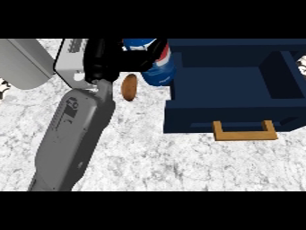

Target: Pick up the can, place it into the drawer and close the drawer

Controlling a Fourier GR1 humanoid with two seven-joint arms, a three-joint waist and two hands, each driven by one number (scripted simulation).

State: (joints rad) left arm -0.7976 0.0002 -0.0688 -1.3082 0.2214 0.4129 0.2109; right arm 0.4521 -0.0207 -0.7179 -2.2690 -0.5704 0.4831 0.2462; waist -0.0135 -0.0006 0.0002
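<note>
Black fingers of the left hand curl round the can, a blue can with red and white markings that sits just beside the outer left wall of the drawer. Whether the can is lifted or resting on the marble surface cannot be told from this steep view. The right hand does not show. The drawer, dark blue with a wooden handle on its front, stands pulled open, its inside bare. A small brown oval object lies on the surface near the can, on the side away from the drawer.

The likely risk is the drawer's left wall: the can is so close to it that a sideways move without enough lift could knock the can against the rim and tilt it in the grasp. The forearm could also brush the brown object while swinging toward the drawer.
</note>
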